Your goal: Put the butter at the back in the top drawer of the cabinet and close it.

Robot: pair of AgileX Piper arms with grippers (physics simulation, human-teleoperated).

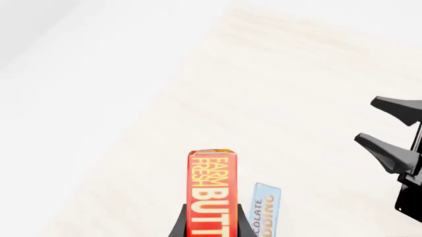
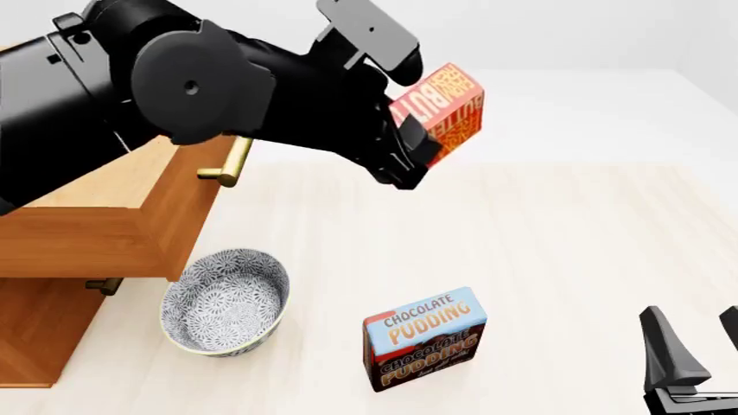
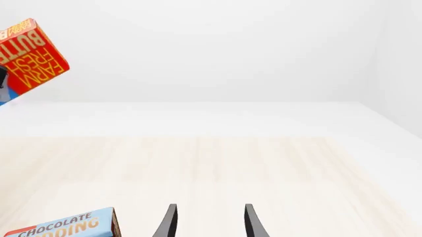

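So the left gripper (image 2: 417, 143) is clamped on the butter (image 2: 448, 112), held high toward 12 o'clock to clear the open top drawer (image 2: 127, 203) at 9; right gripper (image 2: 692, 350) idles spread at 4.

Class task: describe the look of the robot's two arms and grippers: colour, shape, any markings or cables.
The left arm is glossy black, built from bulky rounded segments with small round screws. The right gripper has thin, black, tapering fingers. No cables or markings show.
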